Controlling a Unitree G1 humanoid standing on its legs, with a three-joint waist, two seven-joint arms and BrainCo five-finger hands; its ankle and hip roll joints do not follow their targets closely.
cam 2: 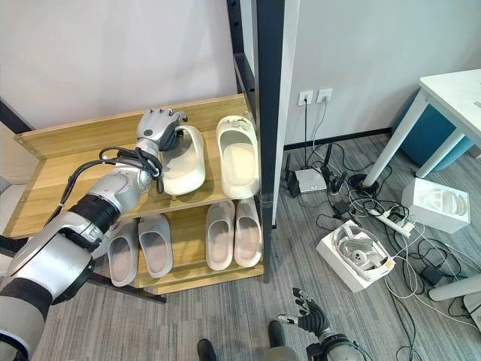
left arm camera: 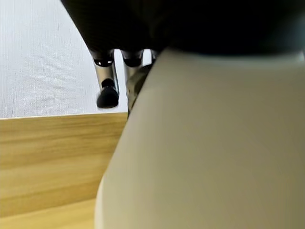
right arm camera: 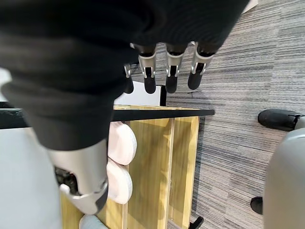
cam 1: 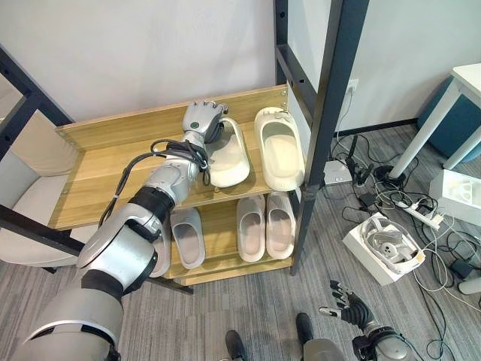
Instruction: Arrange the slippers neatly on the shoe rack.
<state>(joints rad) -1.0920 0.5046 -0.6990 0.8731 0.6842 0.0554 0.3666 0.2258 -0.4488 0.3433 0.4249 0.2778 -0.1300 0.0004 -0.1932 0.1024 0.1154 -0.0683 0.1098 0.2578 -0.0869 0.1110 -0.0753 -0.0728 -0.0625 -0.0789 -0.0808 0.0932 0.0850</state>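
Left eye view, shoe rack: a wooden shoe rack [cam 1: 90,180] with two shelves stands against the white wall, inside a dark metal frame [cam 1: 331,98].
Left eye view, left hand: the left hand [cam 1: 203,120] is on the upper shelf, with its fingers curled over the back end of the cream slipper [cam 1: 229,158].
Left eye view, second slipper: another cream slipper [cam 1: 279,154] lies just beside the first one, on the side nearer the frame post. The two are not fully parallel.
Left eye view, lower shelf: a pinkish pair [cam 1: 264,226] and a grey slipper [cam 1: 188,237] lie under the upper shelf.
Right eye view, room: grey carpet floor [cam 2: 225,323], with cables, a power strip [cam 2: 391,219] and an open white box [cam 2: 357,256] well apart from the rack. A white table [cam 2: 451,94] stands farther away.
Right eye view, right hand: the right hand [cam 2: 312,316] hangs low over the carpet, away from the rack.
Left wrist view, grip: the cream slipper is pressed under the palm, and dark fingertips [left arm camera: 107,97] reach past its edge toward the wall.
Right wrist view, fingers: the fingers [right arm camera: 167,71] are straight and relaxed, holding nothing.
Handling, my judgement: the slipper looks like light, soft foam that bends a little and is not fragile. The smooth shelf should let it slide. The heel rim or the strap seems the best place to take hold.
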